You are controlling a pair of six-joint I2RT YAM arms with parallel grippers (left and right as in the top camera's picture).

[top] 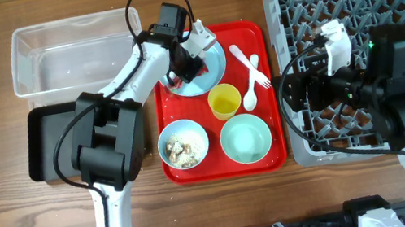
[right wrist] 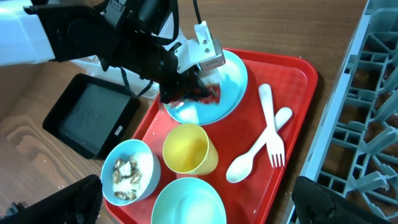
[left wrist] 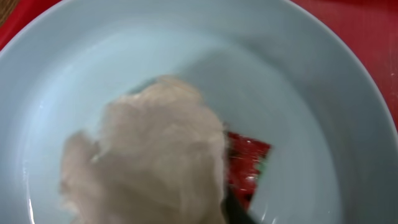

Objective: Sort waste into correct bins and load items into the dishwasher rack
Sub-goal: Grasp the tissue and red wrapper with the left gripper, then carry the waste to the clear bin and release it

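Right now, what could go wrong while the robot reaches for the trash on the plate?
The left pincer is down on the pale blue plate, where the tissue lies against the red wrapper, so it may grab both at once. It might also nudge the plate into the yellow cup close by.
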